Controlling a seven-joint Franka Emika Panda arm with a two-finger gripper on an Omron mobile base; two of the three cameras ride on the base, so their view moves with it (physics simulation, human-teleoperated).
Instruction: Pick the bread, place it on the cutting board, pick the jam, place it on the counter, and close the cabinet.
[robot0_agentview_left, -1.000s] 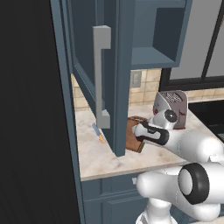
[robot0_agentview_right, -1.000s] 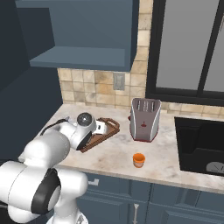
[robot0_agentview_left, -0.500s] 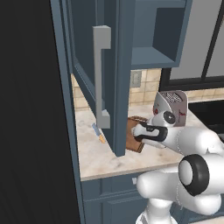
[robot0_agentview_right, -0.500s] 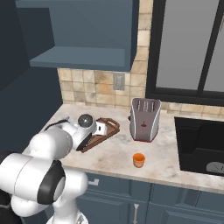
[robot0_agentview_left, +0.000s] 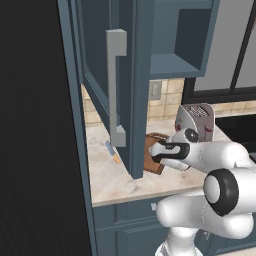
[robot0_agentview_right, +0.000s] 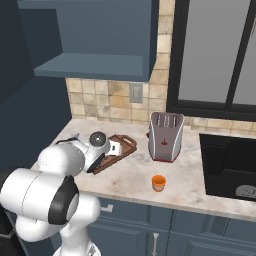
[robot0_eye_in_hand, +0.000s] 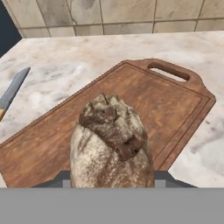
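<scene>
Over the one cutting board (robot0_eye_in_hand: 170, 109) on the tabletop (robot0_agentview_right: 135, 182) we hold one bread (robot0_eye_in_hand: 112, 144) with jaws closed on it, while one jam (robot0_agentview_right: 159, 183) jar stands near one toaster (robot0_agentview_right: 165, 136).

In your right base view the cutting board (robot0_agentview_right: 117, 151) lies on the tabletop (robot0_agentview_right: 130, 177) at centre left, the toaster (robot0_agentview_right: 165, 136) to its right, the jam (robot0_agentview_right: 159, 183) below the toaster. In your hand view the bread (robot0_eye_in_hand: 111, 144) sits over the board, a knife (robot0_eye_in_hand: 11, 93) at far left.
</scene>
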